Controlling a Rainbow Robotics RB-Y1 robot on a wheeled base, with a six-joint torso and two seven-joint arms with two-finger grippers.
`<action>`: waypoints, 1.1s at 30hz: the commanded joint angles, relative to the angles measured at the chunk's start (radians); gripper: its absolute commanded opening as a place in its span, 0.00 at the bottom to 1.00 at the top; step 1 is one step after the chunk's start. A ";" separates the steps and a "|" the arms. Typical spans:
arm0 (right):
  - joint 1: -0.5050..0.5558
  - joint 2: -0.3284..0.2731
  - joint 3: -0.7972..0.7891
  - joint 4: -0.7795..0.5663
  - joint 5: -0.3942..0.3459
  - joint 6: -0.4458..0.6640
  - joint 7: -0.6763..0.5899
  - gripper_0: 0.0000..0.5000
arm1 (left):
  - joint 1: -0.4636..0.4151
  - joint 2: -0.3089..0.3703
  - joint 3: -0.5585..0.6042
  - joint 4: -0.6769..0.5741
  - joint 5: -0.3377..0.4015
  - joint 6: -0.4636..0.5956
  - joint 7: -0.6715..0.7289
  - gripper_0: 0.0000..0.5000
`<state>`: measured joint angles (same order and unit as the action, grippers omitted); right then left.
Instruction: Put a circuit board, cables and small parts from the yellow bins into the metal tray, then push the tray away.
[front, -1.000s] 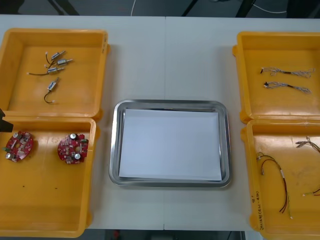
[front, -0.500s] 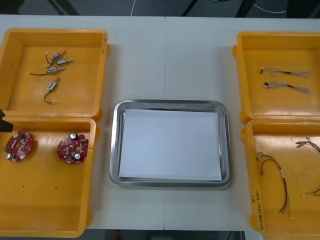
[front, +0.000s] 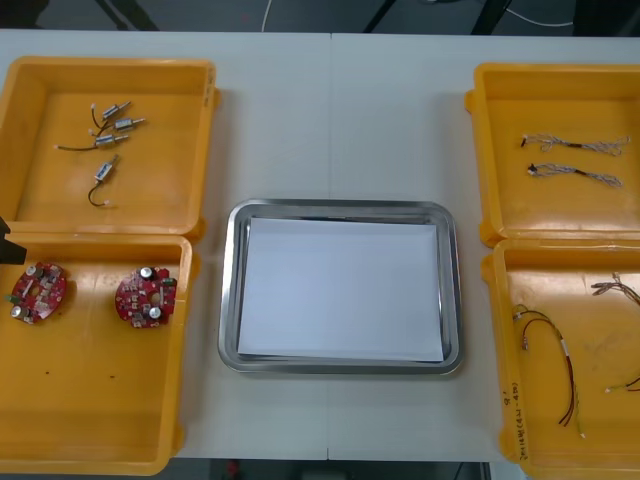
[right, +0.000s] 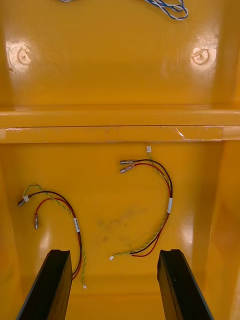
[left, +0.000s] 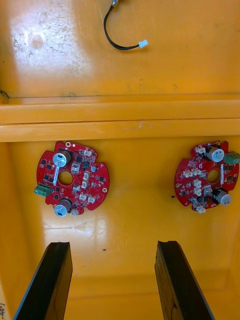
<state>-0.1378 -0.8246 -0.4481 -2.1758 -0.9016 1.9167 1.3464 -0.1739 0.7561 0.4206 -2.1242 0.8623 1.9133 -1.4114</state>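
The metal tray (front: 340, 208), white inside, lies at the table's middle with nothing in it. Two round red circuit boards (front: 146, 297) (front: 38, 293) rest in the near left yellow bin (front: 90, 420). My left gripper (left: 112, 245) hovers open over that bin, the boards (left: 72, 178) (left: 207, 175) lying beyond its fingertips, one to each side. My right gripper (right: 114, 252) stands open above the near right bin (front: 600, 440), where red and yellow cables (right: 170, 202) (right: 75, 220) lie just ahead of its fingers. Neither gripper touches anything.
The far left bin (front: 160, 200) holds several small metal parts (front: 110, 140) with black cables. Twisted blue and white cables (front: 575, 143) lie in the far right bin (front: 560, 210). Bare table surrounds the tray.
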 joint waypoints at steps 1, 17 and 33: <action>0.004 -0.025 0.006 -0.010 0.000 0.003 -0.021 1.00 | -0.027 0.046 -0.009 -0.008 0.007 0.007 0.086 0.98; 0.012 -0.041 -0.057 -0.035 -0.022 0.003 -0.021 1.00 | 0.011 0.078 -0.036 0.024 0.040 0.007 0.057 0.98; 0.144 -0.042 -0.092 -0.048 -0.039 -0.044 0.013 1.00 | 0.065 0.147 -0.037 0.132 0.066 0.000 -0.043 0.98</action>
<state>-0.0541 -0.8296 -0.4868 -2.1870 -0.9261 1.9009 1.3465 -0.1291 0.8503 0.3882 -1.9911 0.9217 1.9134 -1.4118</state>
